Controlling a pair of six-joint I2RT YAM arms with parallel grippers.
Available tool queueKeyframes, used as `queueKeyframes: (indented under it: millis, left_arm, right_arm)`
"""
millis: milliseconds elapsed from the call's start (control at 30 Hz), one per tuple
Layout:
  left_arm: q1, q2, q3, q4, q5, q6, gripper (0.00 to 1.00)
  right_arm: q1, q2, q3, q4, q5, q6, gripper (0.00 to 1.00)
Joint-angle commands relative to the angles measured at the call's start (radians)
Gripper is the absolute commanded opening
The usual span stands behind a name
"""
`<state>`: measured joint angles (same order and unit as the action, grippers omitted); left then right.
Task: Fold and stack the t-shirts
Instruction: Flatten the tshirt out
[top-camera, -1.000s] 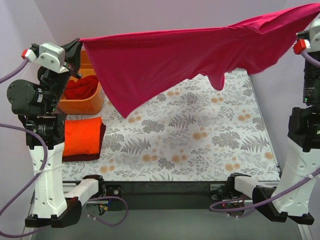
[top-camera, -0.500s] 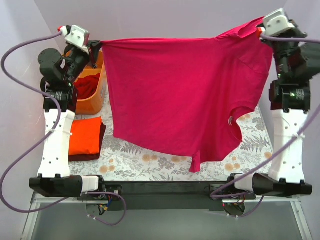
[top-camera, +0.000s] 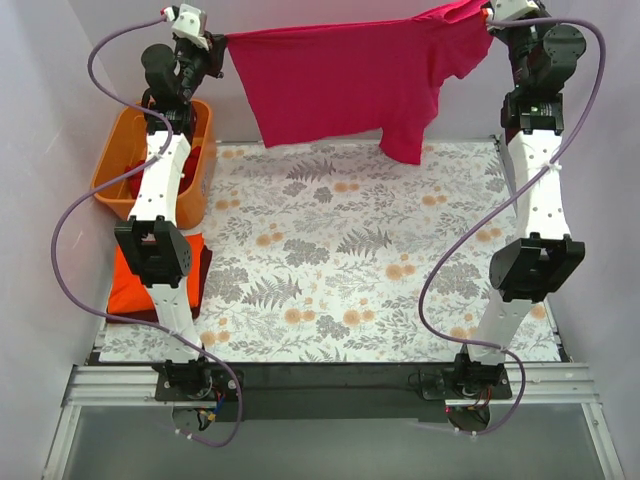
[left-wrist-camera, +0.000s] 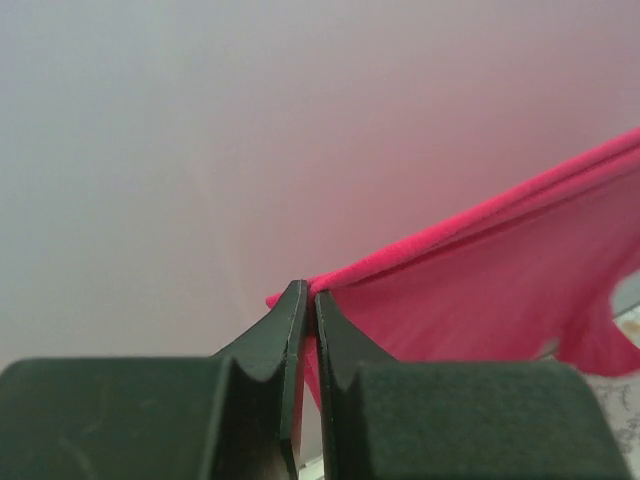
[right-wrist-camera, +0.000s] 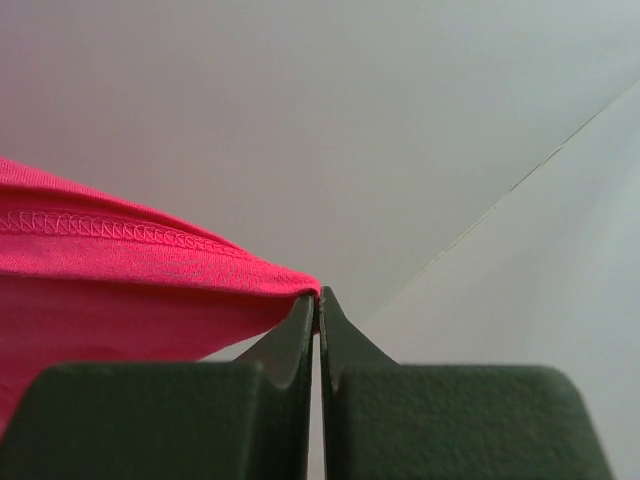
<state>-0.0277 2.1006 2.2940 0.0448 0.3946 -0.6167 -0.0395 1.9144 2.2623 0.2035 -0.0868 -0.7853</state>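
Near left of floral table (top-camera: 360, 270): folded orange t-shirt (top-camera: 128, 285) lies on folded maroon t-shirt (top-camera: 206, 268), both partly hidden by the left arm. Farther back on the left is the orange tub (top-camera: 112, 172) with a red t-shirt (top-camera: 196, 160) inside. At the far end, magenta-pink t-shirt (top-camera: 340, 85) hangs spread out, raised. Left gripper (top-camera: 218, 47) is pinched tight on one top corner, right gripper (top-camera: 488, 14) pinched tight on the other. One sleeve dangles low on the right.

One pink t-shirt (top-camera: 340, 85), one orange t-shirt (top-camera: 125, 290), one tub (top-camera: 113, 168), two arms (top-camera: 165, 190)
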Motion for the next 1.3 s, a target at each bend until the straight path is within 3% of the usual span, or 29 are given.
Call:
queueKeyframes:
  millis: [0,167,333,467,800,933,1267]
  left_arm:
    - [0.017,-0.142,-0.215,0.194,-0.017,0.023,0.0]
    - [0.014,-0.237,-0.671,0.271,0.021,0.156,0.0]
    - [0.014,-0.255,-0.837,0.238,0.02,0.198,0.0]
    - [0.014,-0.234,-0.838,0.141,0.023,0.155,0.0]
    - [0.026,-0.381,-0.788,0.164,-0.023,0.032,0.0]
    - [0.026,-0.522,-0.798,0.294,-0.074,0.012,0.0]
    - [0.026,-0.841,-0.91,0.495,-0.119,0.044,0.0]
  right_arm:
    - [-0.017,-0.144,-0.253,0.209,-0.019,-0.022,0.01]
    - [-0.016,-0.248,-0.669,0.269,-0.056,-0.035,0.01]
    - [-0.014,-0.284,-0.849,0.269,-0.083,-0.035,0.01]
    - [-0.014,-0.296,-0.934,0.251,-0.085,-0.046,0.01]
    - [-0.02,-0.35,-0.764,0.249,0.058,-0.011,0.01]
    - [-0.03,-0.411,-0.635,0.252,0.114,0.015,0.01]
    - [-0.03,-0.673,-0.586,0.295,0.166,0.014,0.01]
